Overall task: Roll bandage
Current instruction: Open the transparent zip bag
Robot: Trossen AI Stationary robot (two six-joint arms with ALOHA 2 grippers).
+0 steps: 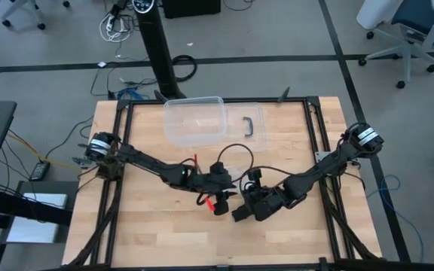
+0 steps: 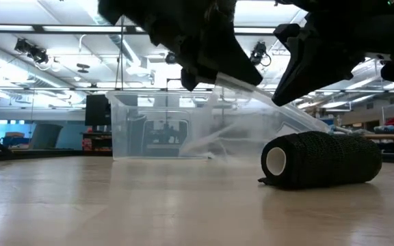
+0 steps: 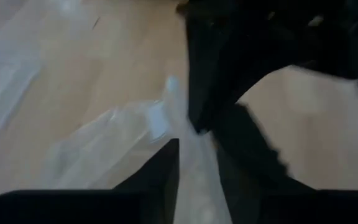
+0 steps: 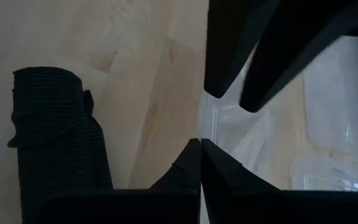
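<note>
1. Two grippers met near the table's centre, over a clear plastic bag pulled taut between them, probably to open or strip it away from the bandage.
2. Right gripper was fully closed, pinching the bag's edge.
3. Left gripper stood partly open with film between its fingers; a firm grip could not be confirmed.
4. Rolled into a cylinder, the bandage lay free on the table, at about five o'clock from the clear box.
5. Only the low view showed the roll's pale core and that nothing held it; overhead, the arms hid it.
</note>
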